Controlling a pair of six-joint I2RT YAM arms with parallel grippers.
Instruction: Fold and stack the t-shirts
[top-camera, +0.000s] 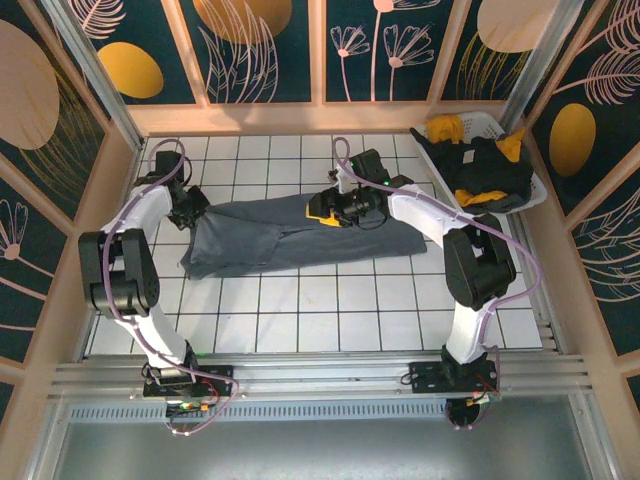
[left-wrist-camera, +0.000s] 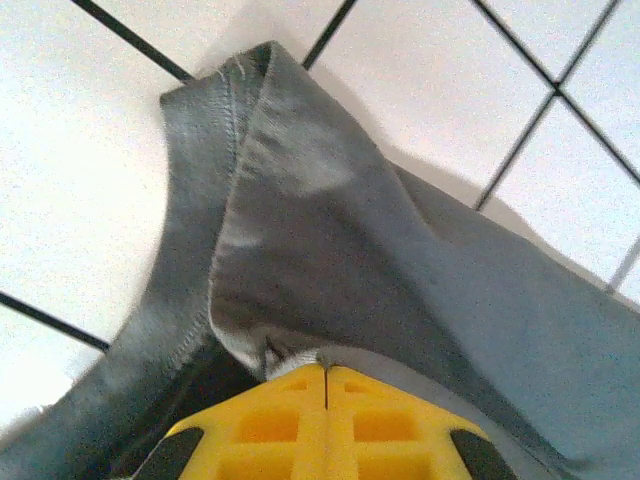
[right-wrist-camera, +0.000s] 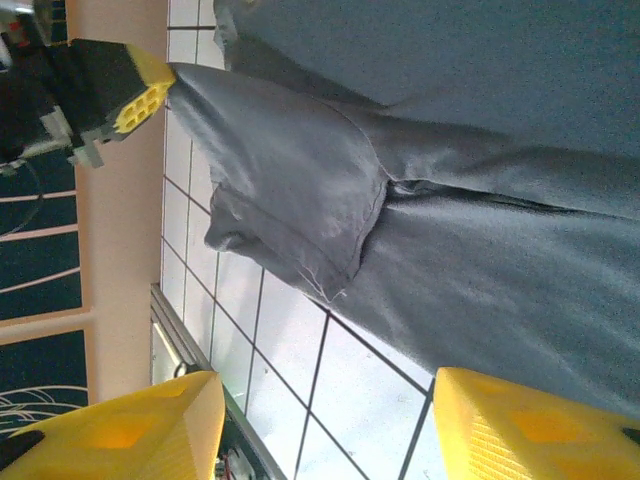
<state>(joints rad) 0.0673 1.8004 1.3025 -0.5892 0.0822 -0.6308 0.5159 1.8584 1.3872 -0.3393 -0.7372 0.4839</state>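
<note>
Pulling on the pinched edge is the likeliest way for this to go wrong: the left gripper (left-wrist-camera: 325, 372) has its fingers pressed together on only a thin fold of the slate grey-blue t-shirt (top-camera: 270, 240), right at a stitched hem, so a sharp tug could probably slip the cloth free or drag the whole garment across the tiled table (top-camera: 330, 310) instead of turning it over. A lopsided fold also seems possible, because the shirt lies rumpled, one flap doubled over itself, and nothing pins its far end. The left arm reaches forward and inward to the shirt's left end, wrist low to the surface. The right arm bends across to the middle of the garment; the right gripper (top-camera: 318, 210) points leftward well above the cloth, fingers moderately apart and holding nothing. The black t-shirt (top-camera: 485, 165) and mustard t-shirt (top-camera: 445, 128) sit heaped in the white basket (top-camera: 482, 120) at the far right corner.
</note>
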